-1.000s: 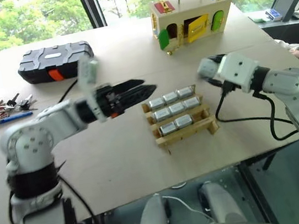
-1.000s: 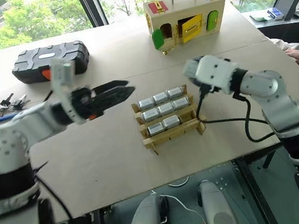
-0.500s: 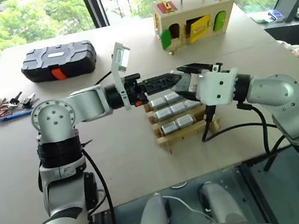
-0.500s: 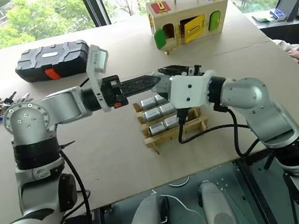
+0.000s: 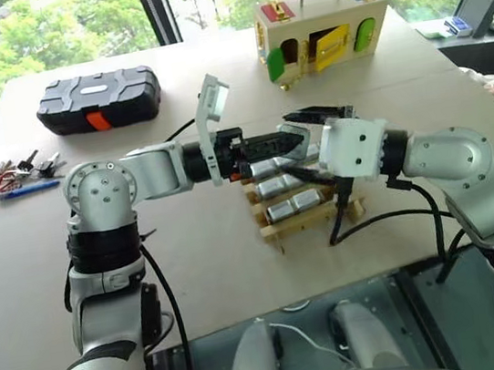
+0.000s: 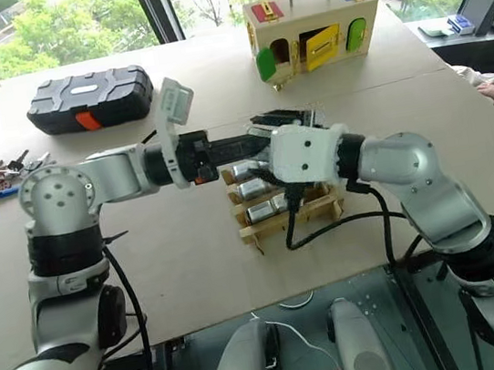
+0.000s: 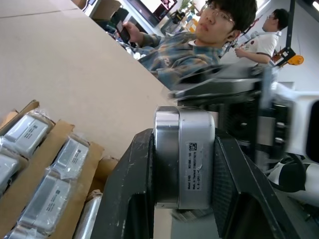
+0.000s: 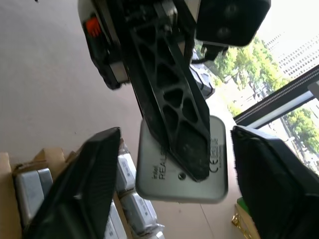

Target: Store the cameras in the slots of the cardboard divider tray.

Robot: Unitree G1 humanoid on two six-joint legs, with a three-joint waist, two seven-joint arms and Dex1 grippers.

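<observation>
Above the wide tan desk, the left gripper has just clamped its fingers on a camera while the right gripper has spread apart around it, handing it over above the nearly full cardboard divider tray.

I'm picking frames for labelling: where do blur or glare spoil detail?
Right wrist view: the right gripper's fingers are soft and close, and the sky is washed out. Left wrist view: the camera is sharp, the people behind are soft. Eye views: bright windows, yet the cardboard divider tray reads clearly.
</observation>
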